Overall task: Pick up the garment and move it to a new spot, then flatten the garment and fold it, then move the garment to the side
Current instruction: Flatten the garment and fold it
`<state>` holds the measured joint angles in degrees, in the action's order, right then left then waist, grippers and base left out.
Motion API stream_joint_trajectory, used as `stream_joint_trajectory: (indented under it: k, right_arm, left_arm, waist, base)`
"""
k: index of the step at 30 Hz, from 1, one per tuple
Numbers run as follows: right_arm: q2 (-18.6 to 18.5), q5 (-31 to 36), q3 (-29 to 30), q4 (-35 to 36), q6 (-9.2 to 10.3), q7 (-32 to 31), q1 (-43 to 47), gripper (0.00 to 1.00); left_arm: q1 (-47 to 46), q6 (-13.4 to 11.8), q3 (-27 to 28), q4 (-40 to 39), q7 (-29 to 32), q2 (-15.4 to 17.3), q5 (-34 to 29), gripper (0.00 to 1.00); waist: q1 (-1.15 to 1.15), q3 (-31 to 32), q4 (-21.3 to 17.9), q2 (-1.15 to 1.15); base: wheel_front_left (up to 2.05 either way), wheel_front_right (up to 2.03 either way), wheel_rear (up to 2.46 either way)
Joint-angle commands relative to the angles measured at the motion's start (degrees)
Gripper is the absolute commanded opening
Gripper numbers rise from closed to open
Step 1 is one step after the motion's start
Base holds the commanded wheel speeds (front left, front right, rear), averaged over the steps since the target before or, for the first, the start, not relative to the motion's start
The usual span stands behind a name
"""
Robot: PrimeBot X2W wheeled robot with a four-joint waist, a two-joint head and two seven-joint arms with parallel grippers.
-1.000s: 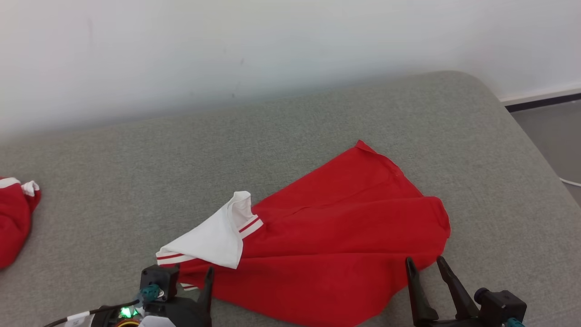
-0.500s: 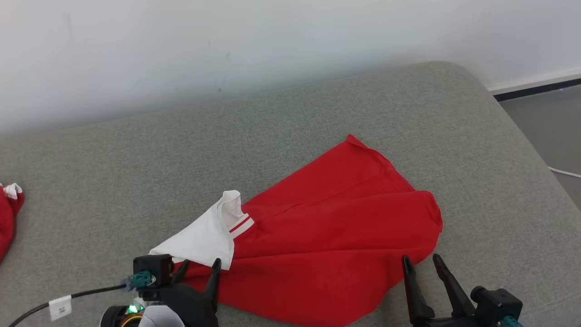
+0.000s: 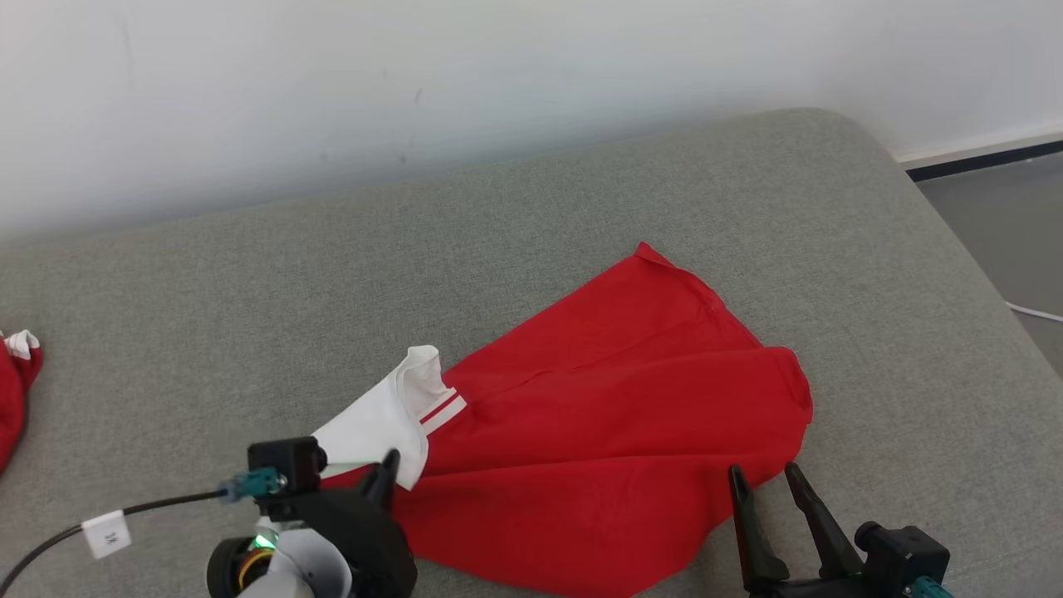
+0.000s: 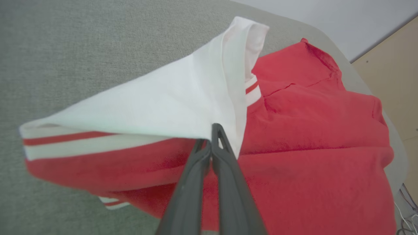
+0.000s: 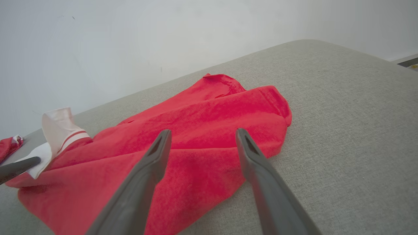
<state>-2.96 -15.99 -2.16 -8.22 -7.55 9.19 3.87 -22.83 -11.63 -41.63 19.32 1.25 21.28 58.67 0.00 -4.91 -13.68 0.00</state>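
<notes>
The garment (image 3: 598, 432) is a red top with a white, red-striped sleeve, lying crumpled on the grey cushion (image 3: 249, 291). In the left wrist view the garment (image 4: 310, 130) spreads to the right, and my left gripper (image 4: 209, 137) is shut on the lower edge of its white flap (image 4: 183, 101). From the head camera, the left gripper (image 3: 384, 469) sits at the garment's near-left corner. My right gripper (image 3: 760, 477) stands open just above the garment's near-right edge, nothing between its fingers. The right wrist view has the garment (image 5: 196, 130) lying ahead of those open fingers (image 5: 156, 153).
A second red and white piece of clothing (image 3: 12, 399) lies at the cushion's far left edge. A white wall (image 3: 498, 83) runs behind the cushion. The cushion's rounded right end drops to grey floor (image 3: 996, 224), where a white cable (image 3: 1034, 311) lies.
My left gripper has moved forward to the white flap and closed on it. The right gripper has stayed open in place. The head camera has shifted slightly.
</notes>
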Motion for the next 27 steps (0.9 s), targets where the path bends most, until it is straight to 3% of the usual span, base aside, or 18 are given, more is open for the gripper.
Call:
stream_joint_trajectory:
  k: [1,9,10,11,12,20,27]
  right_arm:
    - [0.2,-0.3,-0.1,-0.1,0.13,0.4,-0.4,1.0]
    - [0.2,-0.6,-0.8,-0.3,0.13,0.5,-1.0,1.0]
    - [0.2,-0.6,-1.0,-0.4,0.13,0.5,-1.2,1.0]
    - [0.2,-0.6,-1.2,-0.5,0.13,0.5,-1.4,1.0]
    - [0.2,-0.6,-1.5,-0.6,0.13,0.5,-1.7,1.0]
    - [0.2,-1.0,-2.1,-1.4,0.13,1.1,-2.5,1.0]
    - [0.2,0.8,0.1,-0.5,0.13,1.5,-2.6,1.0]
  left_arm:
    - [-0.8,-0.2,0.7,-0.2,-0.8,0.2,0.1,0.0]
    - [-6.0,1.0,6.0,1.6,-2.3,-1.1,3.9,0.0]
    - [-7.3,1.1,6.8,2.5,-2.9,-1.5,4.0,0.05]
    - [-8.4,1.1,7.3,3.8,-3.2,-1.7,3.9,0.91]
    - [-9.5,1.1,7.6,5.1,-3.4,-1.7,3.6,1.0]
    - [-15.5,1.5,8.1,13.2,-8.2,-1.3,0.2,1.0]
    - [-13.4,2.0,5.1,13.2,-15.6,0.6,-8.5,1.0]
  waist:
    - [0.0,-0.1,0.1,0.0]
    - [0.0,-1.3,0.5,0.0]
    - [0.0,-1.4,0.4,0.0]
    - [0.0,-1.6,0.3,0.0]
    - [0.0,-1.7,0.0,0.0]
    - [0.0,-2.2,-1.4,0.0]
    - [0.0,-0.5,-0.4,0.0]
  base:
    - [0.0,0.0,0.0]
    - [0.0,0.0,0.0]
    - [0.0,0.0,0.0]
    - [0.0,0.0,0.0]
    - [0.0,0.0,0.0]
    - [0.0,0.0,0.0]
    - [0.0,0.0,0.0]
